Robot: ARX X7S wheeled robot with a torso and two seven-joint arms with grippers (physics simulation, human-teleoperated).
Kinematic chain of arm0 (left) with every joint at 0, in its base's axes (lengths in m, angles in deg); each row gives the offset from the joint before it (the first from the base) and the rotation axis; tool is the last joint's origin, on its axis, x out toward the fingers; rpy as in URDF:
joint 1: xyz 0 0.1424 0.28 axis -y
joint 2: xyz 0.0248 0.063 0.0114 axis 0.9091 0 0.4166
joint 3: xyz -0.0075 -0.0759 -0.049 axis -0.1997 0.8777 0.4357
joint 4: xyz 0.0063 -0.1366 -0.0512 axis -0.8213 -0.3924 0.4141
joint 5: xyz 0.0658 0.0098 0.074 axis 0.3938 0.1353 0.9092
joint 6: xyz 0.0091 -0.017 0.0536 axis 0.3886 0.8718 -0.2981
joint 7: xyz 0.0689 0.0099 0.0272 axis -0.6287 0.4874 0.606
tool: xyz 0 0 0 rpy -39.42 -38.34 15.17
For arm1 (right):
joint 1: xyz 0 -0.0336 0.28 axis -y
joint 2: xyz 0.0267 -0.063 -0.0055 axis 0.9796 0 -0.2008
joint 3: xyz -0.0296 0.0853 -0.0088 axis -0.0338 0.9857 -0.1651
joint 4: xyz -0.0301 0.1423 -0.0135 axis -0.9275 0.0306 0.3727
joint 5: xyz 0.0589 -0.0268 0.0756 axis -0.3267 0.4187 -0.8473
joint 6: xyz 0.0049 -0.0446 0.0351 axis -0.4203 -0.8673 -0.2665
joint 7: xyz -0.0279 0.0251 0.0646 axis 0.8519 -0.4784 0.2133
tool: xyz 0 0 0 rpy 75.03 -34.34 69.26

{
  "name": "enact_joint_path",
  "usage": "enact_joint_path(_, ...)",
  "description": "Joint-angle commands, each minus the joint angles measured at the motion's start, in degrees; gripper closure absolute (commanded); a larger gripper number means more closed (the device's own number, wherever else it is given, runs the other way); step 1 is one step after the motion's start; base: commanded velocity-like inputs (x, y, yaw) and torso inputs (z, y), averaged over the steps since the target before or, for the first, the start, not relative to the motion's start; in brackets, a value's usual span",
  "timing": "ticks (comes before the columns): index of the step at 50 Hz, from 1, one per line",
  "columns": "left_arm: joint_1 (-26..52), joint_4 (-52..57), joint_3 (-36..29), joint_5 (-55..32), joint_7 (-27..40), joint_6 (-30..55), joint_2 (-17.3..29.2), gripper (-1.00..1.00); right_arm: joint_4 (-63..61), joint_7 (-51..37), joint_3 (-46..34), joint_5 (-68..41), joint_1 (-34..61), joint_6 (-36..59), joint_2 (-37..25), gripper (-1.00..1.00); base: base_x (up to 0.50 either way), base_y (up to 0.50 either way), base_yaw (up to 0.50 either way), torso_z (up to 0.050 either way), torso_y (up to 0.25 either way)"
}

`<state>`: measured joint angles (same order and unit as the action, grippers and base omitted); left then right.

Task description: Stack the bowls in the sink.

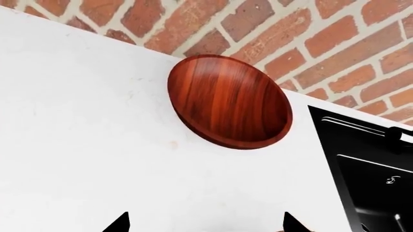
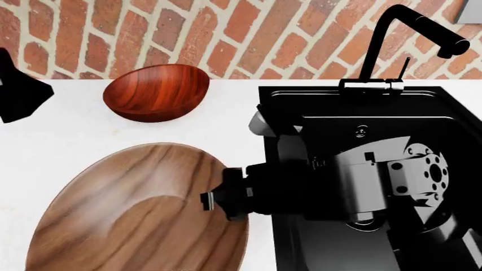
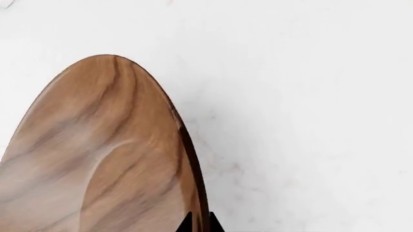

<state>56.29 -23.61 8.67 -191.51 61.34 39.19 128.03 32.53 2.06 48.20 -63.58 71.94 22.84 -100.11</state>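
The large light walnut-brown bowl [image 2: 143,214] is at the front left of the white counter, its rim pinched by my right gripper [image 2: 213,199]. In the right wrist view the two fingertips sit on either side of the bowl's rim [image 3: 193,159], shut on it [image 3: 199,223]. The smaller glossy reddish-brown bowl [image 2: 157,91] rests on the counter by the brick wall, and also shows in the left wrist view [image 1: 229,100]. My left gripper [image 1: 205,223] is open and empty over bare counter, short of that bowl. The black sink [image 2: 301,107] lies to the right.
A tall black angular faucet [image 2: 391,34] stands behind the sink. My right arm's metal wrist [image 2: 384,180] reaches across the basin. A red brick wall [image 2: 226,34] backs the counter. A black part of my left arm [image 2: 19,90] shows at the far left.
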Motion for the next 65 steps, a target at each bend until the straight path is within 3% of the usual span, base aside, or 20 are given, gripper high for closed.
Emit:
enact_joint_path(1, 1.00, -0.07, -0.62, 0.11, -0.01, -0.05, -0.38, -1.00, -2.28, -1.20, 0.78, -2.40, 2.27, -1.90, -1.32, 1.00, 0.00, 0.00, 0.00, 0.000, 0.000)
enact_joint_path(17, 2.31, -1.33, -1.37, 1.45, -1.19, 0.66, -2.07, -1.00, -4.45, -2.50, 5.05, -4.76, 6.31, -5.68, -5.87, 1.00, 0.00, 0.00, 0.00, 0.000, 0.000)
enact_joint_path(35, 3.28, -3.50, -1.88, 3.84, -3.39, 1.57, -4.41, -1.00, -6.94, -3.68, 12.17, -3.95, 4.66, -10.68, -14.28, 1.00, 0.00, 0.00, 0.00, 0.000, 0.000)
enact_joint_path(54, 3.43, -5.51, -2.29, 7.06, -6.25, 2.36, -7.24, -1.00, -13.54, -5.38, 22.10, -4.53, -6.08, -15.19, -27.59, 1.00, 0.00, 0.00, 0.00, 0.000, 0.000)
enact_joint_path(65, 6.41, -8.61, -4.46, 8.72, -6.62, 4.00, -11.28, -1.00, -15.37, -3.24, 31.00, -2.72, -15.95, -16.76, -33.99, 1.00, 0.00, 0.00, 0.00, 0.000, 0.000)
